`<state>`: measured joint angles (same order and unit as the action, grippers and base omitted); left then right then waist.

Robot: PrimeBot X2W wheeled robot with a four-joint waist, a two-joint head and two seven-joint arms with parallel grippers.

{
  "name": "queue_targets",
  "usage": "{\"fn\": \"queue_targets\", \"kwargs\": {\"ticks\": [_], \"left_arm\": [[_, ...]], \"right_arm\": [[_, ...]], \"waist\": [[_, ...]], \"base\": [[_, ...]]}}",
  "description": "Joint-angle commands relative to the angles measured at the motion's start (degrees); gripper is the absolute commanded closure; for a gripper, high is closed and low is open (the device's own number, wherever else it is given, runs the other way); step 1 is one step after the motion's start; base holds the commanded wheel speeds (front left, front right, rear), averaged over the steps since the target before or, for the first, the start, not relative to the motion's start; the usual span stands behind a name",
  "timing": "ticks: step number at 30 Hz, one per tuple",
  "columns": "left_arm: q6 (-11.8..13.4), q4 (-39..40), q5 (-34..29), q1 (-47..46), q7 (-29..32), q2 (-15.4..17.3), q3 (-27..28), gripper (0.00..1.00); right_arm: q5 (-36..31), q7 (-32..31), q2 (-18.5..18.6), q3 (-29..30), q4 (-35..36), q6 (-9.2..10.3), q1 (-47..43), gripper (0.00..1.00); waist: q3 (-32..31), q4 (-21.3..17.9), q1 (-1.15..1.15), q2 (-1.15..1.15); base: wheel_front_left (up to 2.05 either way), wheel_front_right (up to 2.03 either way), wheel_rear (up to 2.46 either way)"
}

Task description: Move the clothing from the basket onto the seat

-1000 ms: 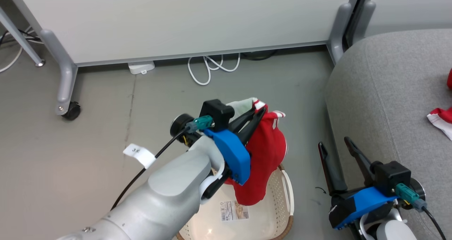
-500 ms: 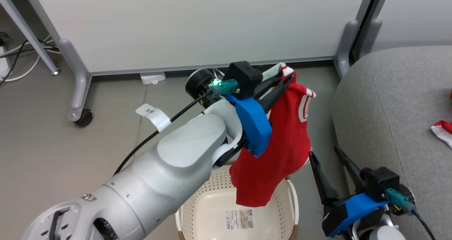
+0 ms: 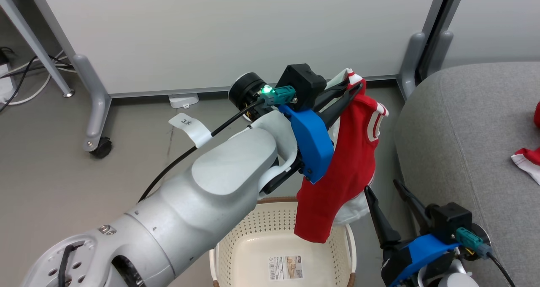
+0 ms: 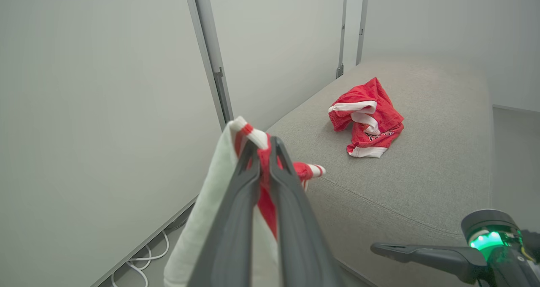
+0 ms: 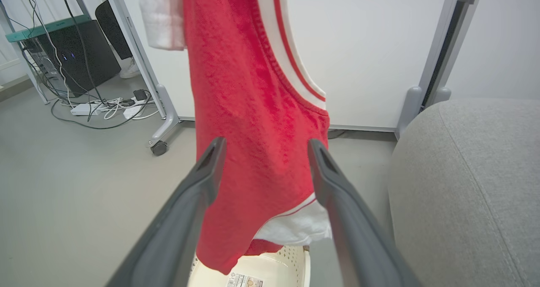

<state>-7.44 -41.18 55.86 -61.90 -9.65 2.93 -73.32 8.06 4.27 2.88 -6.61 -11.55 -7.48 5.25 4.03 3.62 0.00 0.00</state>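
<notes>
One garment (image 3: 346,160) in my grip, the other garment (image 4: 367,122) lying on the seat (image 3: 464,131).
My left pincer (image 3: 356,84) is clamped shut on the striped trim at the top, so the red cloth hangs free with its hem above the basket (image 3: 236,240) rim, just beside the seat's near edge. I judge that height lets it swing over. The other garment lies crumpled, well in from that edge. My right pincer (image 3: 382,185) stands wide open and empty, low between basket and seat.

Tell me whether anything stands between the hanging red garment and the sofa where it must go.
Only the open right gripper stands between them. The garment hangs from the shut left gripper above the basket, and the sofa lies to its right. The open right gripper stands low beside the sofa's edge; another garment lies farther along the sofa.
</notes>
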Motion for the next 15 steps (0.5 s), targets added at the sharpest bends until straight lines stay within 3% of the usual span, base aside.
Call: {"fn": "queue_targets", "kwargs": {"ticks": [1, 15], "left_arm": [[0.0, 0.2, -0.1, -0.4, 0.1, 0.0, -0.1, 1.0], [0.0, 2.3, -0.4, 0.6, 1.3, 0.0, -0.1, 1.0]], "right_arm": [[0.0, -0.1, 0.0, -0.1, 0.0, -0.03, -0.5, 0.0], [-0.5, -4.4, 0.0, -3.5, -4.2, -0.03, 6.2, 0.0]], "waist": [[0.0, 0.0, 0.0, 0.0], [1.2, 0.3, 0.0, 0.0]], "base": [[0.0, 0.0, 0.0], [0.0, 0.0, 0.0]]}}
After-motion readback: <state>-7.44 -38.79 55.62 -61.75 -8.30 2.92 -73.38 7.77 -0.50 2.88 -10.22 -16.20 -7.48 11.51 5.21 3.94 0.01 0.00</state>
